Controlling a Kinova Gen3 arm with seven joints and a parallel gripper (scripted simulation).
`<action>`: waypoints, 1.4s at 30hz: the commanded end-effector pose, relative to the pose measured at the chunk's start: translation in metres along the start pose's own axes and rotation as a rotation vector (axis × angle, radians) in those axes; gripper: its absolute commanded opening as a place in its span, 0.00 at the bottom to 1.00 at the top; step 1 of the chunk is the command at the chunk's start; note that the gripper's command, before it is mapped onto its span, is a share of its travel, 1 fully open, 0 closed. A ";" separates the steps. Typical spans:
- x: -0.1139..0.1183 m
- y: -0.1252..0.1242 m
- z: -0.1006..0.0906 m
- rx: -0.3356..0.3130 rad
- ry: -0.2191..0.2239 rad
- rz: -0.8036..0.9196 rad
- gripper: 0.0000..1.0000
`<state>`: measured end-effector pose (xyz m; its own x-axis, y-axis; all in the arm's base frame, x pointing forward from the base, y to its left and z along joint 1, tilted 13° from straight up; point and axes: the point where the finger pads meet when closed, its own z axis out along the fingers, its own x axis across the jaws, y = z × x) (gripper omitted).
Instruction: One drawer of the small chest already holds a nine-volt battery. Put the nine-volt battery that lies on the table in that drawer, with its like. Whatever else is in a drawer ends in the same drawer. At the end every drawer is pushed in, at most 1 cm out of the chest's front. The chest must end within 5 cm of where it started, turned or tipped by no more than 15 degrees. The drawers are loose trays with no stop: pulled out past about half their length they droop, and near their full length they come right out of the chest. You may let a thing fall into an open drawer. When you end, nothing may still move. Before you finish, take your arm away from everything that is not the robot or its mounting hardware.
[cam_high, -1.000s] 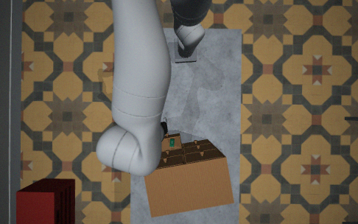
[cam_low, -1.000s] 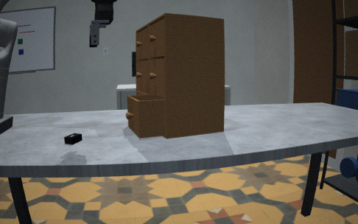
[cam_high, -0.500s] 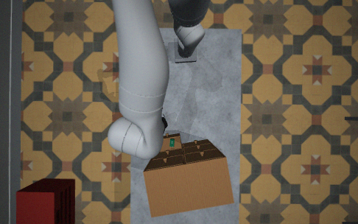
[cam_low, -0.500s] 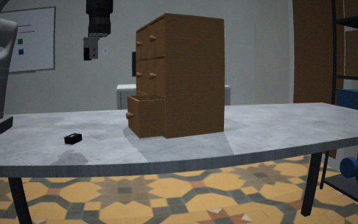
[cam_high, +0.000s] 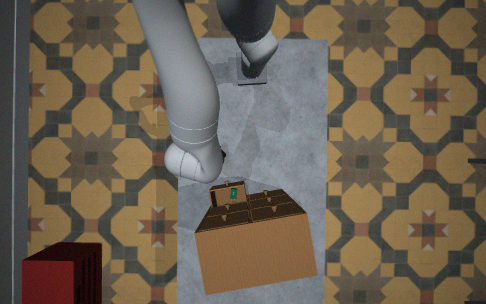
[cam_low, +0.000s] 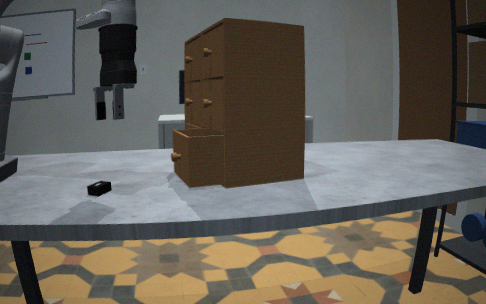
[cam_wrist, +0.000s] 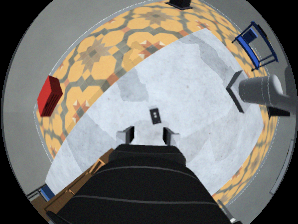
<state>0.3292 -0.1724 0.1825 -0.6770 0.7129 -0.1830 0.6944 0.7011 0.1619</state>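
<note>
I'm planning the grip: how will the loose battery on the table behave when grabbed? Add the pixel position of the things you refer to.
The small black battery (cam_low: 99, 188) (cam_wrist: 155, 115) looks boxy, so probably stiff. Lying flat on a broad side, it seems unlikely to roll. Its smooth-looking faces might slip a little.

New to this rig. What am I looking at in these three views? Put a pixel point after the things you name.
One robot arm with a two-finger gripper (cam_low: 109, 111) (cam_wrist: 148, 132), open and holding nothing.

Top looks down from above; the arm hides part of the table (cam_high: 310, 125) (cam_low: 350, 165) (cam_wrist: 170, 75). Exterior looks from the side. Wrist rides on the arm, wide-angle, with the fingers at lower middle.

On the table: a small black battery (cam_low: 99, 188) (cam_wrist: 155, 115), and a wooden chest (cam_high: 255, 255) (cam_low: 265, 100) with one bottom drawer (cam_high: 227, 187) (cam_low: 205, 162) pulled out. A green thing (cam_high: 233, 194) lies inside that drawer; I can't tell what it is.
</note>
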 end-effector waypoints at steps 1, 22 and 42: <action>0.010 -0.009 0.020 -0.002 0.026 -0.048 1.00; 0.016 -0.025 0.062 -0.005 0.026 -0.269 1.00; 0.016 -0.026 0.062 -0.005 0.026 -0.273 0.81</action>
<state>0.3155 -0.1801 0.1146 -0.8455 0.4973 -0.1944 0.4839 0.8676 0.1150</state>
